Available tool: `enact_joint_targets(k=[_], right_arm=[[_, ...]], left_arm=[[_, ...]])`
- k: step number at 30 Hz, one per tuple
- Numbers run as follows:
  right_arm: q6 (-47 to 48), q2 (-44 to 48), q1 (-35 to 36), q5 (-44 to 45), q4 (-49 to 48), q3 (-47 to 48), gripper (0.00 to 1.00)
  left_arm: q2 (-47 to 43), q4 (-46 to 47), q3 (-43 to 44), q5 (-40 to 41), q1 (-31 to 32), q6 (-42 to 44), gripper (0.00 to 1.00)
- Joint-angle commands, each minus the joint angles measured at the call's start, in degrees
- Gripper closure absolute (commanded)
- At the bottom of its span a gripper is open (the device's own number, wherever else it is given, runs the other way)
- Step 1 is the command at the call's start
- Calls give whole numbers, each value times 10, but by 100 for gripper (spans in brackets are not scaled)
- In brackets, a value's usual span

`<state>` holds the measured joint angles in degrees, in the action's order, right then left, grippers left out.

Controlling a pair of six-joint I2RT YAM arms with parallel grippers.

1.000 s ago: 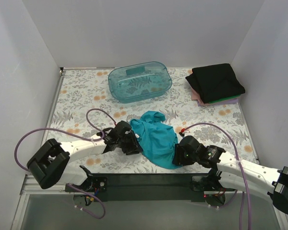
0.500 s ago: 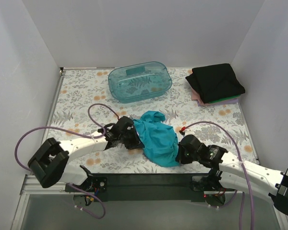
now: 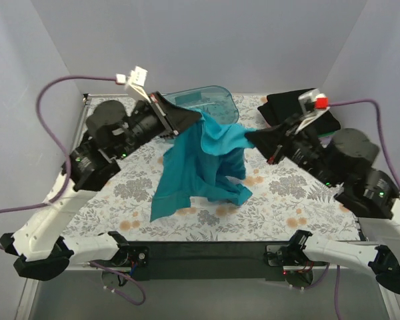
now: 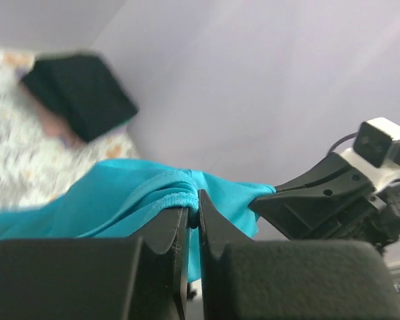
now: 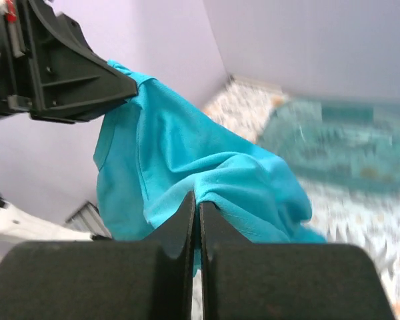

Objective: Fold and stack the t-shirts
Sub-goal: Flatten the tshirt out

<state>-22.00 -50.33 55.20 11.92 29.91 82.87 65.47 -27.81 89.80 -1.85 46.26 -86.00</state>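
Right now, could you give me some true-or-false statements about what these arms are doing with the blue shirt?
1. The left gripper and the right gripper both pinch the teal shirt, held up between them. True.
2. The teal shirt lies folded flat on the table. False: it hangs crumpled from the grippers.
3. A black folded shirt tops the stack in the far corner. True.
4. The teal shirt sits inside the plastic tub. False: it hangs outside the tub.
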Motion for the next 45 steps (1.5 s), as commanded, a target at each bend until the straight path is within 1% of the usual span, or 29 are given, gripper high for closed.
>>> enact_joint_targets(k=[1,5,6,8,9,10,12,13,16,17,18,19,21,22,23,25,28,30,34,35,37,38,39,40,41,42,43,44,45], right_arm=[[85,-29,3,-53,-12,125,99],[108,-49,3,-37,-11,184,99],[112,-51,3,-18,-11,186,99],[127,-58,3,57,-11,187,99],[131,-62,3,92,-11,186,99],[140,-71,3,157,-12,184,99],[164,-86,3,225,-14,181,99],[175,-103,3,270,-15,181,99],[215,-143,1,346,-30,200,99],[220,-154,-5,360,-38,207,99],[260,-178,-23,367,-50,232,99],[273,-190,-33,366,-54,250,99],[290,-216,-50,366,-56,315,99],[312,-237,-55,362,-56,337,99],[318,-245,-56,359,-57,362,99],[321,-252,-56,321,-57,412,99],[306,-227,-56,249,-57,419,99],[295,-209,-56,209,-37,402,99],[225,-143,-56,31,-14,296,99],[196,-135,-56,2,-7,235,99],[143,-116,-49,-81,-13,154,99],[125,-113,-40,-106,-23,112,99],[92,-101,-8,-130,-61,10,99],[65,-92,16,-125,-97,-48,99],[49,-84,44,-122,-136,-105,99],[30,-79,75,-104,-182,-218,99],[-26,-84,135,-63,-250,-258,99],[-51,-96,161,-46,-279,-294,99],[-83,-114,187,-26,-294,-333,99]], left_arm=[[6,-51,116,26,1,69,100],[25,-64,183,70,2,96,100],[31,-70,189,106,1,103,100],[49,-75,197,147,1,117,100],[56,-76,196,202,2,121,100],[64,-78,195,229,1,122,100],[101,-81,199,284,0,128,100],[119,-84,203,282,-3,134,100],[195,-93,244,243,-44,131,100],[217,-98,293,220,-79,125,100],[267,-109,358,162,-97,118,100],[289,-113,359,137,-113,118,100],[344,-108,456,83,-134,127,100],[356,-101,480,67,-134,130,100],[359,-73,500,11,-134,130,100],[346,-39,497,-38,-134,120,100],[309,-8,482,-47,-134,120,100],[280,4,454,-31,-134,125,100],[193,7,314,11,-135,150,100],[172,10,218,42,-136,157,100],[98,33,108,116,-139,157,100],[72,46,-20,141,-144,153,100],[21,61,-76,188,-152,142,100],[1,64,-138,222,-158,142,100],[-22,59,-233,284,-161,100,100],[-50,46,-278,318,-169,74,100],[-63,31,-316,358,-185,40,100],[-71,9,-350,371,-219,1,99],[-78,-31,-419,374,-239,-64,73]])
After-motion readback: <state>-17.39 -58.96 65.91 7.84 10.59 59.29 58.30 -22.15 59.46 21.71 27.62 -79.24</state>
